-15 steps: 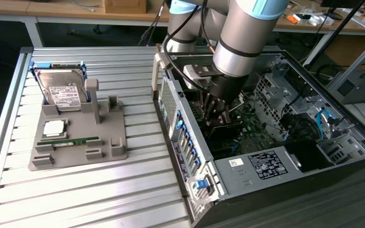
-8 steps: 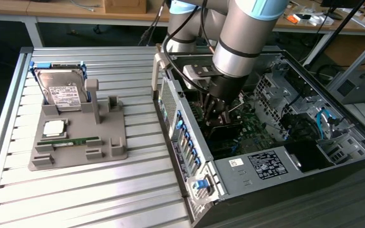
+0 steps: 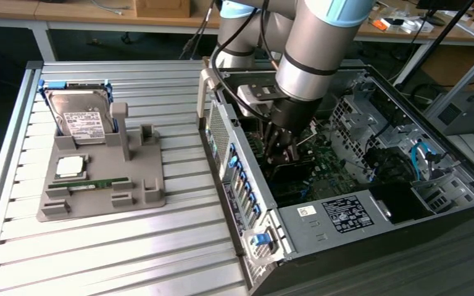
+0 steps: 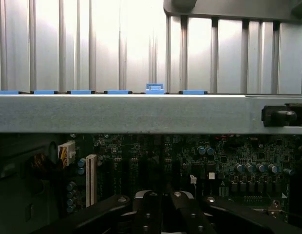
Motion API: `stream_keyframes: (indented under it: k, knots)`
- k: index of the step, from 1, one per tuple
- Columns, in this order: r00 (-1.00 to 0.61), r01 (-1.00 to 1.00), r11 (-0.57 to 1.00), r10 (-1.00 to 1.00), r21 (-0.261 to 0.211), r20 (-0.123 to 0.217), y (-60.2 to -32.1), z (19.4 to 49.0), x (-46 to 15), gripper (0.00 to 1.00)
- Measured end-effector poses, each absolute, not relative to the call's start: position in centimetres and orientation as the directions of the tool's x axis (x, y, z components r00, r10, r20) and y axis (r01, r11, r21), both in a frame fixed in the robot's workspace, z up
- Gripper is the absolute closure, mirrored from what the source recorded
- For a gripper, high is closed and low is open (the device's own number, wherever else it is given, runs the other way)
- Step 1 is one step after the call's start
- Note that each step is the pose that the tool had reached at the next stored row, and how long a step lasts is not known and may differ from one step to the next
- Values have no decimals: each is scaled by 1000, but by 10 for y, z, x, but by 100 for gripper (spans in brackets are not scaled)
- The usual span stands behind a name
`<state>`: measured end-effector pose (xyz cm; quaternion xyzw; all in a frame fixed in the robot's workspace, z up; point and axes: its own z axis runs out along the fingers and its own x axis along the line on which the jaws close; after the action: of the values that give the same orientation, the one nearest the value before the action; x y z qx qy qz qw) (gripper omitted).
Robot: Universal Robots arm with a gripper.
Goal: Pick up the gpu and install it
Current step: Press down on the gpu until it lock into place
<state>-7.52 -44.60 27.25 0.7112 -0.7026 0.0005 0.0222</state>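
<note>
An open computer case (image 3: 360,203) lies on the table (image 3: 97,246) along the edge at the exterior view's right. A parts holder (image 3: 97,179) sits on the table toward the opposite edge, well apart from the case. A hard drive (image 3: 81,117) stands in the holder's far end; a processor chip (image 3: 71,164) lies nearer, and a RAM stick (image 3: 89,183) lies in front of that. The gripper (image 3: 282,148) reaches inside the case, over the motherboard (image 3: 328,163), with the gpu (image 3: 291,168) just beneath its fingers (image 4: 187,214).

The room is bright, and light falls from above onto the ribbed table (image 3: 97,246), which shines pale. Inside the computer case (image 3: 369,209) it is dark and shadowy. In the wrist view, the table (image 4: 117,44) glares almost white, while the circuit board (image 4: 190,161) looks dim and a bit fuzzy.
</note>
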Motion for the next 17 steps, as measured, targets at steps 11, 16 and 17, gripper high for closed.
stream_keyframes:
  k: [11, 16, 17]
  knots:
    - [13, -999, -12, -999, 31, 30, -447, 267, -76, 89]
    - [13, -1000, -12, -1000, 29, 29, -447, 278, -76, 89]
    - [13, -1000, -12, -999, 29, 30, -447, 281, -76, 89]
